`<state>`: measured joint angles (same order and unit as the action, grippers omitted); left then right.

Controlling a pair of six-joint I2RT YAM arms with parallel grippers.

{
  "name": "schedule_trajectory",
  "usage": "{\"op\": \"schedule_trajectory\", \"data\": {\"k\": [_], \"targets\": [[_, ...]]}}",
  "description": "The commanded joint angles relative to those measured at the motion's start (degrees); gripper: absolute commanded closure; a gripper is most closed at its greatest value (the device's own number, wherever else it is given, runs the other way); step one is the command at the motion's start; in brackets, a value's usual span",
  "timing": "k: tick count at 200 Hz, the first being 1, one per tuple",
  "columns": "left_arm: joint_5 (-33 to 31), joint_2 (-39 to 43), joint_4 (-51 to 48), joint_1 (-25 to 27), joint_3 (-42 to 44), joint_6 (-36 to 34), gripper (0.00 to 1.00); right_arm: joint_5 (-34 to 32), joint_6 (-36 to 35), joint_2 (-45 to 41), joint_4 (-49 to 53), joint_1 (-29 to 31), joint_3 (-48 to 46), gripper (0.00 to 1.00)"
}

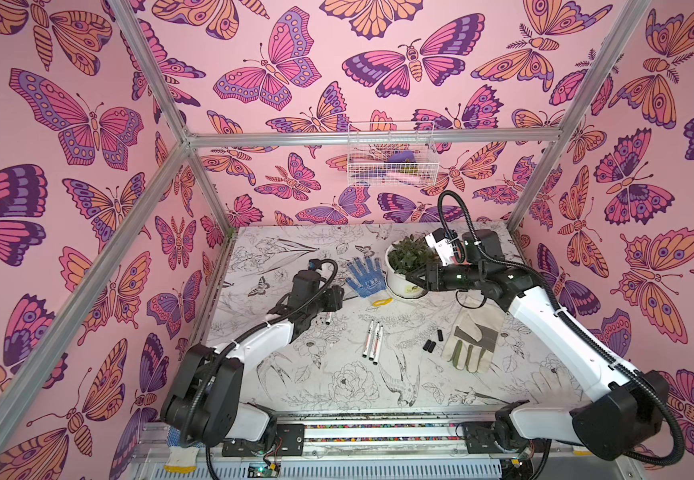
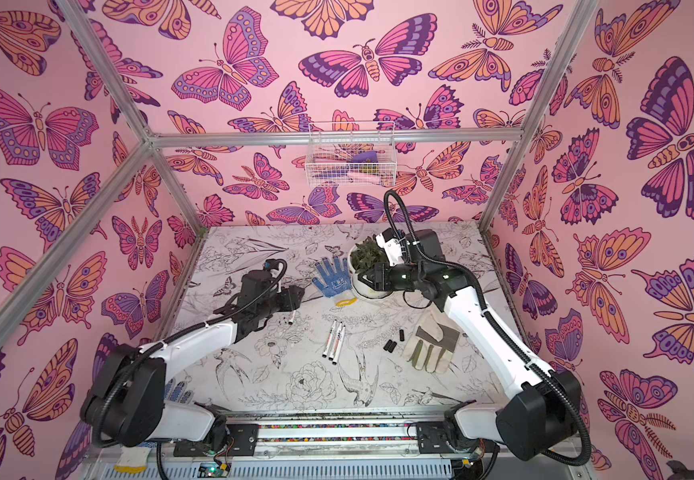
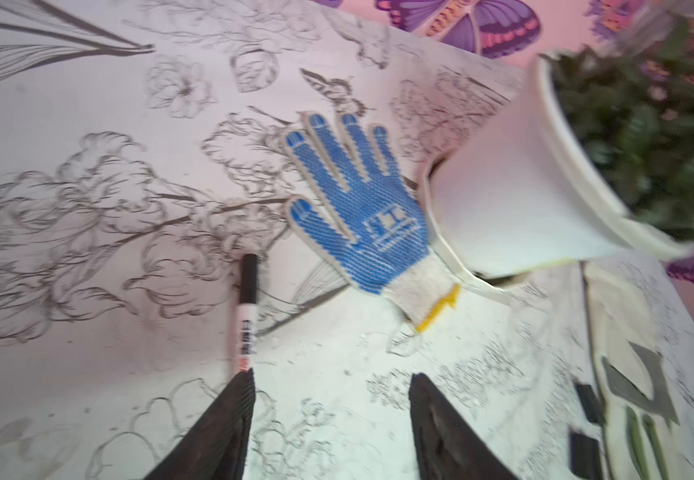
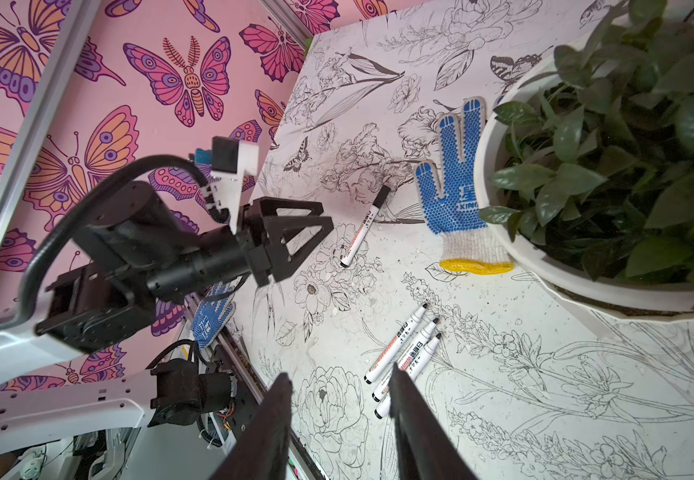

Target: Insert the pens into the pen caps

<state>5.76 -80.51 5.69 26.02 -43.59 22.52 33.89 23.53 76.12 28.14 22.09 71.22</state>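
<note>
Black-capped pen (image 4: 365, 226) shows whole only from right wrist.

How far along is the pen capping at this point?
Done: one capped pen lies on the table near the blue glove. In hand: nothing; the left gripper and right gripper are both open and empty. Left: three uncapped pens lie side by side mid-table, and three loose black caps sit beside the beige glove.
</note>
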Motion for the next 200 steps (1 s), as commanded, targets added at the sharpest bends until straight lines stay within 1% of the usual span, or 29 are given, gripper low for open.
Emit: {"op": "schedule_trajectory", "data": {"k": [1, 29, 57, 81, 118, 134, 156, 180, 200], "targets": [[-1.18, -0.67, -10.24, 6.50, 0.18, -4.66, 0.38, -0.47, -1.56, 0.51, 0.57, -0.29, -0.30, 0.60], [-1.01, -3.66, -13.26, 14.06, -0.57, -6.39, 0.38, -0.40, -2.15, 1.40, 1.52, -0.28, 0.65, 0.62], [-3.02, -7.21, -13.72, 18.10, -0.65, -7.45, 0.40, -0.40, -2.96, 1.41, 2.59, -0.22, 1.17, 0.62], [-3.55, -9.57, -13.66, 18.89, -1.11, -7.13, 0.43, -0.44, -3.35, 1.23, 3.08, -0.29, 1.24, 0.62], [-6.03, -12.04, -13.52, 19.06, -2.31, -7.14, 0.49, -0.40, -3.58, 1.05, 3.42, -0.28, 1.37, 0.63], [-5.58, -12.87, -13.60, 19.11, -3.03, -7.78, 0.50, -0.32, -3.76, 0.97, 3.63, -0.25, 1.46, 0.63], [-6.56, -14.21, -13.85, 19.57, -3.72, -8.23, 0.50, -0.41, -3.84, 0.92, 3.68, -0.26, 1.38, 0.63], [-10.35, -14.94, -15.64, 20.59, -3.96, -8.50, 0.51, -0.69, -3.67, 0.63, 3.70, -0.29, 0.95, 0.63], [-15.82, -15.36, -19.01, 21.00, -4.45, -7.21, 0.58, -1.01, -3.48, 0.10, 3.24, -0.29, 0.37, 0.63]]}}
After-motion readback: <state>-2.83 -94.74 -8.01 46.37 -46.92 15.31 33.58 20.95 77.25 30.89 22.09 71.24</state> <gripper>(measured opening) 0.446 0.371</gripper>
